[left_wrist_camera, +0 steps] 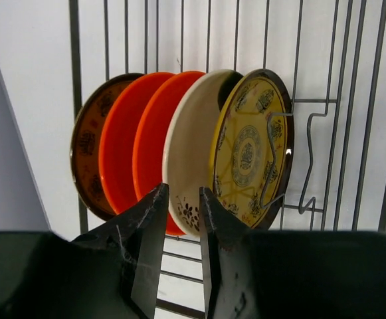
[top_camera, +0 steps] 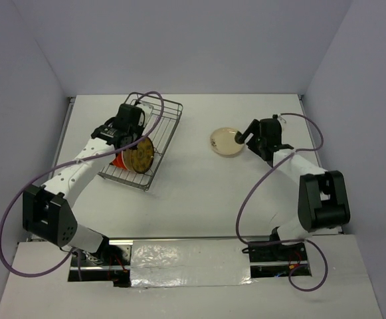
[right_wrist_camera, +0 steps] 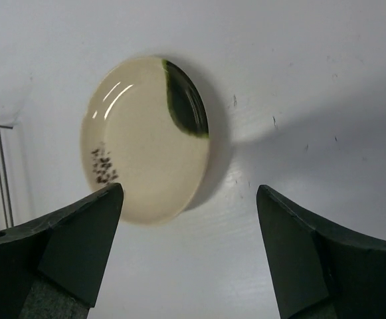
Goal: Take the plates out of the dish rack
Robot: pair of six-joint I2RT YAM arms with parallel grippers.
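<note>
From above, the dish rack [top_camera: 169,123] sits at ten o'clock on the table [top_camera: 193,193], with the plates [top_camera: 139,154] upright at its near end by the left gripper [top_camera: 123,136]. A loose cream plate [top_camera: 226,141] lies at one o'clock, just beside the right gripper [top_camera: 246,136]. Left wrist: the narrow-set jaws straddle the racked cream plate [left_wrist_camera: 193,146] at its six o'clock rim, and I cannot tell if they pinch it. Right wrist: the jaws are spread wide, with the loose cream plate flat beyond them at eleven o'clock.

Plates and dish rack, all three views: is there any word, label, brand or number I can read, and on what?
No readable text in any view.
The mustard-gold plate in the dish rack has ornamental medallions, too fine to tell whether any are characters.
The cream plate on the table has only a dark blotch and speckles, no writing.
</note>
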